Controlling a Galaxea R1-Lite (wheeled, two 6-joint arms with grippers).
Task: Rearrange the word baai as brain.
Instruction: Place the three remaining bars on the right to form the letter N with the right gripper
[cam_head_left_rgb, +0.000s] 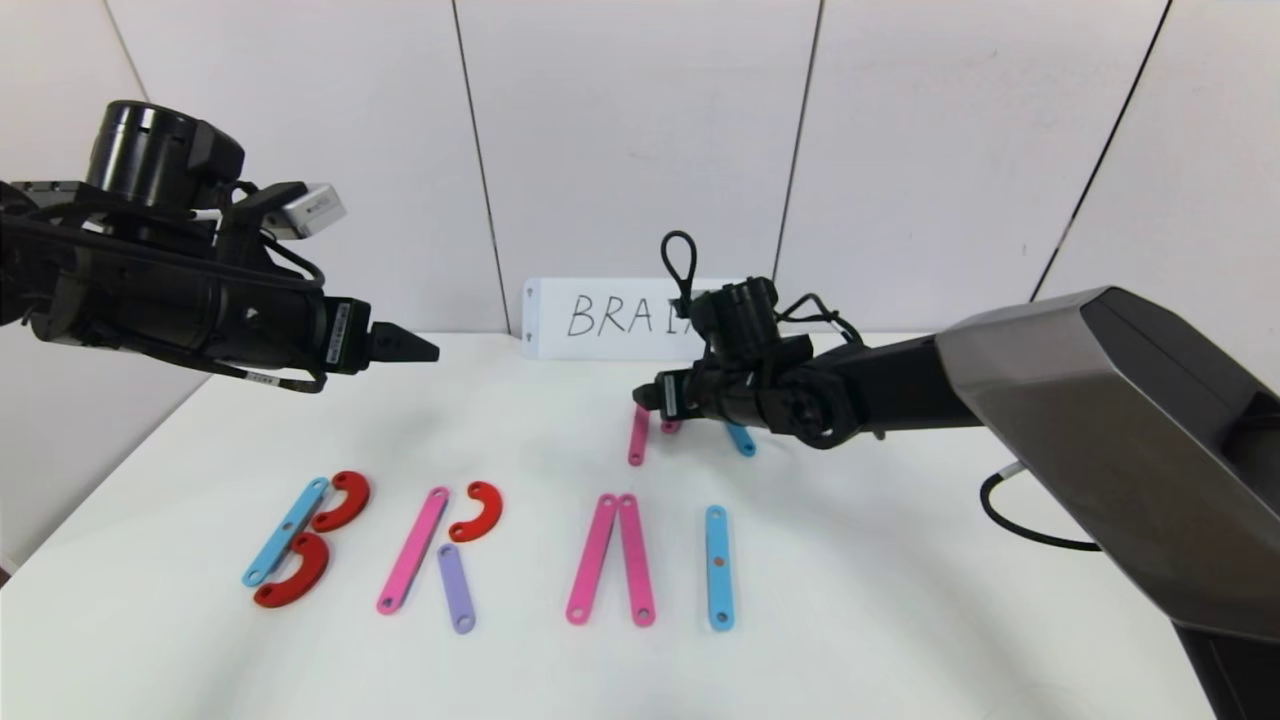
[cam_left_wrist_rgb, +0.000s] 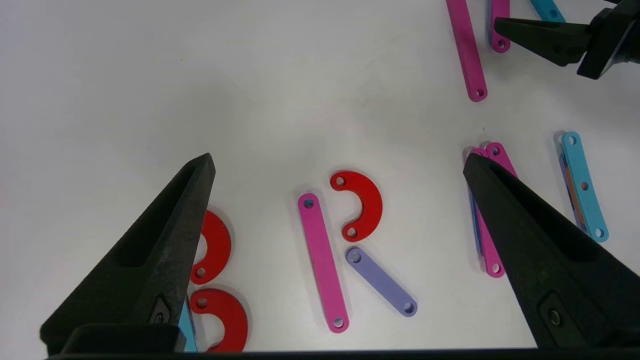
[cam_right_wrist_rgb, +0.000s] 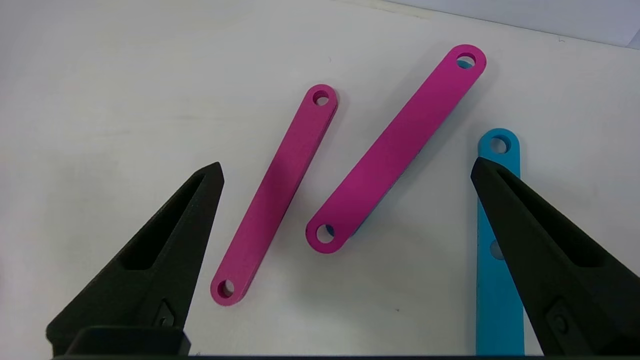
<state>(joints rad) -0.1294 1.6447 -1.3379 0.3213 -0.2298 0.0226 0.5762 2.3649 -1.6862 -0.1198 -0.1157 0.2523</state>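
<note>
The word of flat plastic pieces lies along the table front. A blue strip (cam_head_left_rgb: 285, 530) with two red arcs (cam_head_left_rgb: 343, 500) forms B. A pink strip (cam_head_left_rgb: 412, 550), a red arc (cam_left_wrist_rgb: 362, 202) and a purple strip (cam_left_wrist_rgb: 381, 281) form R. Two pink strips (cam_head_left_rgb: 592, 558) meet at the top, and a blue strip (cam_head_left_rgb: 718, 567) stands alone. My right gripper (cam_head_left_rgb: 645, 395) hangs open over spare pieces farther back, two pink strips (cam_right_wrist_rgb: 274, 195) and a blue strip (cam_right_wrist_rgb: 495, 300). My left gripper (cam_head_left_rgb: 410, 345) is raised at the left, open and holding nothing.
A white card (cam_head_left_rgb: 620, 318) with handwritten letters leans against the back wall, partly hidden by the right arm. A black cable (cam_head_left_rgb: 1020, 520) hangs from the right arm. The wall panels close off the table's far edge.
</note>
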